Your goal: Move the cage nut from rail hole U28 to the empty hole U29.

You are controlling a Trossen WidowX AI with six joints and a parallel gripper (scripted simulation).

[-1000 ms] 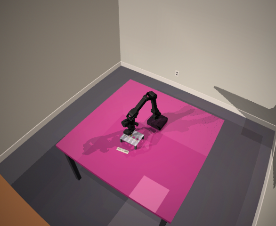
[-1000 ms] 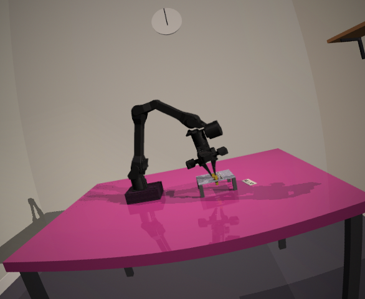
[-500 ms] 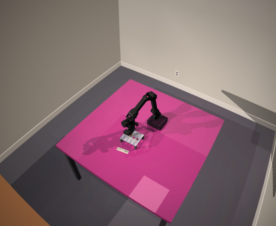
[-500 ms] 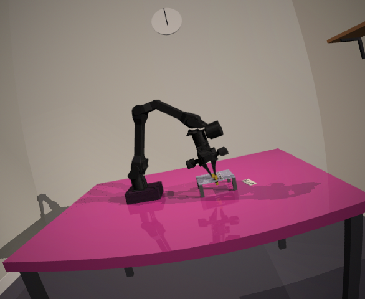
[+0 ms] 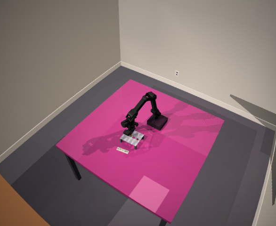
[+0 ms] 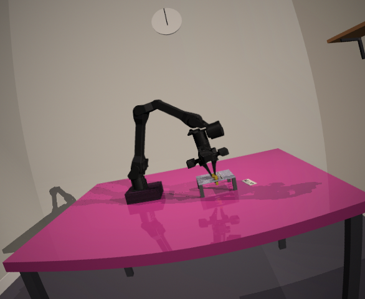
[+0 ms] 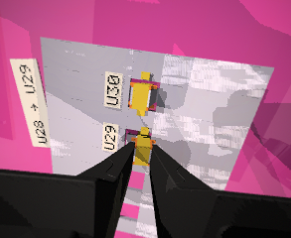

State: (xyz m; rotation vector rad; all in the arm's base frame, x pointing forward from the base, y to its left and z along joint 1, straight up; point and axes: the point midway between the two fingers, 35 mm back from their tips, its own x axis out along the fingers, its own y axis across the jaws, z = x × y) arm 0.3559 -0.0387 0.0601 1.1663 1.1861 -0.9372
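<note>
Wrist view: my gripper [image 5: 130, 135] [image 6: 213, 175] [image 7: 144, 149] is clamped on a yellow cage nut [image 7: 143, 151], which lies right at my fingertips, directly ahead of them and at the hole labelled U29. Part of that hole shows dark along the nut's far and left edges; my fingers hide the nut's near end, so I cannot tell whether it sits square or whether its wings are open under the plate. Farther off, apart from my fingers, the other nut [image 7: 141, 96] sits in the hole beside the U30 label [image 7: 113, 90]. The U29 label [image 7: 110, 138] is just left of the nut I grip. Square openings in the rail plate [image 5: 136, 142] [image 6: 202, 179] [image 7: 80, 119] line up on the near side, between and below my fingers. Left of the plate, a card [image 5: 122, 150] [image 6: 249, 182] [image 7: 30, 101] reading U28 → U29 lies on the pink table [image 5: 104, 155] [image 6: 105, 232] [image 7: 16, 20].
</note>
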